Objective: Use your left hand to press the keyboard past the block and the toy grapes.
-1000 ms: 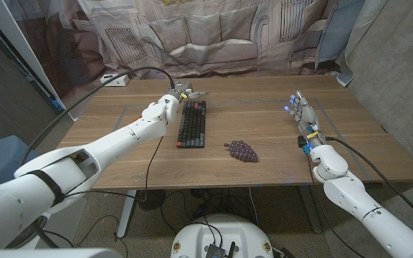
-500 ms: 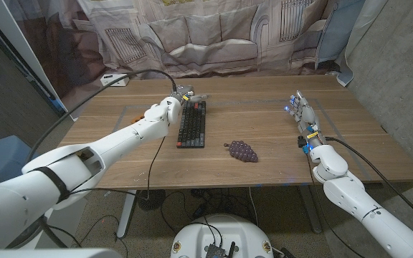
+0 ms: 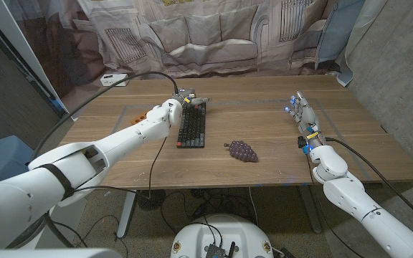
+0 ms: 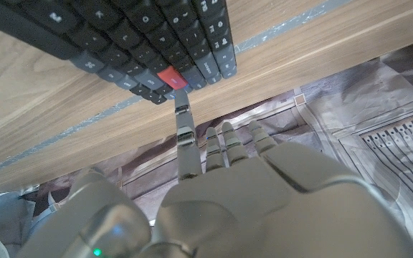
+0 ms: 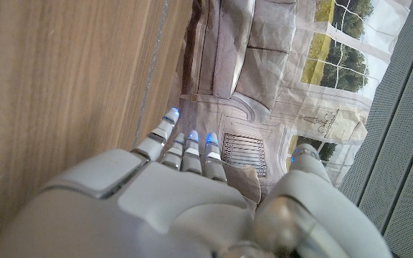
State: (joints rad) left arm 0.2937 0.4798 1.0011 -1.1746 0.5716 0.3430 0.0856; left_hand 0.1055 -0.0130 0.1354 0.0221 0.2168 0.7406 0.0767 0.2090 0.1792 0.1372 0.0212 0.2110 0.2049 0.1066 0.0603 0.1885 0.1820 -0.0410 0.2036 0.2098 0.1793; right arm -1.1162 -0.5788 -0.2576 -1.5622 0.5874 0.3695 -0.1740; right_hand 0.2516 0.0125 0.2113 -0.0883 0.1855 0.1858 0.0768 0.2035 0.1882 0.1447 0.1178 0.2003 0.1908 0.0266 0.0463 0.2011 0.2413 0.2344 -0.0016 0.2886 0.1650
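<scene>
The black keyboard point(image 3: 192, 123) lies lengthwise at the table's middle, and it also shows in the left wrist view point(image 4: 142, 43). My left hand point(image 3: 186, 97) is over its far end. One fingertip point(image 4: 181, 109) is stretched out and hovers above the keyboard's edge near a red key point(image 4: 172, 77), while the other fingers are curled back. The purple toy grapes point(image 3: 241, 151) sit nearer me, right of the keyboard. A sliver of the orange block point(image 3: 140, 118) peeks out behind my left forearm. My right hand point(image 3: 303, 115) stands upright at the right of the table, fingers apart, holding nothing.
A white box with a cable point(image 3: 115, 79) sits at the table's far left corner. A printed cloth backdrop point(image 3: 214, 36) hangs behind the table. Bare wood point(image 3: 264, 107) lies between the keyboard and my right hand.
My left hand has crept slightly right and down toward the keyboard's far end. The forearm has shifted, and the orange block now peeks out beside it. The right hand has not moved.
</scene>
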